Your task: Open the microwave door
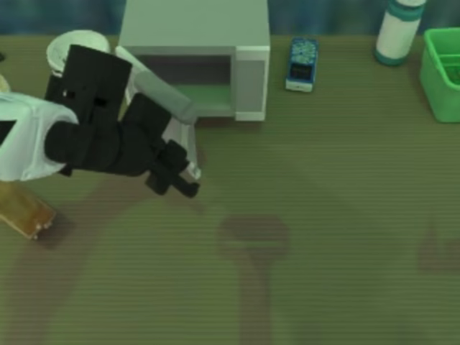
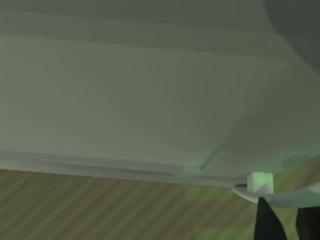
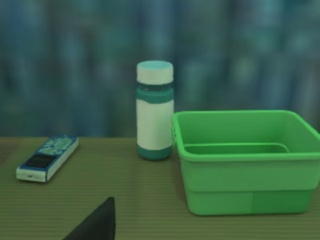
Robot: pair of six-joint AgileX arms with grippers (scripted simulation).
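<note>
The microwave point(image 1: 194, 25) stands at the back of the table, left of centre. Its cavity shows, and the microwave door point(image 1: 169, 97) is swung out toward the front left. My left gripper point(image 1: 185, 180) is at the door's free edge, slightly open just short of the slim bar handle point(image 1: 193, 169). In the left wrist view the door panel point(image 2: 130, 100) fills most of the frame. The handle point(image 2: 280, 197) curves across just past the dark fingertips point(image 2: 267, 222). My right arm is outside the top view. Only a dark tip of my right gripper point(image 3: 100, 225) shows in its wrist view.
A blue remote point(image 1: 302, 63) lies right of the microwave, a white and teal bottle point(image 1: 399, 29) stands further right, and a green bin point(image 1: 442, 72) sits at the right edge. A white round dish point(image 1: 75, 43) and a wooden block point(image 1: 25, 212) are on the left.
</note>
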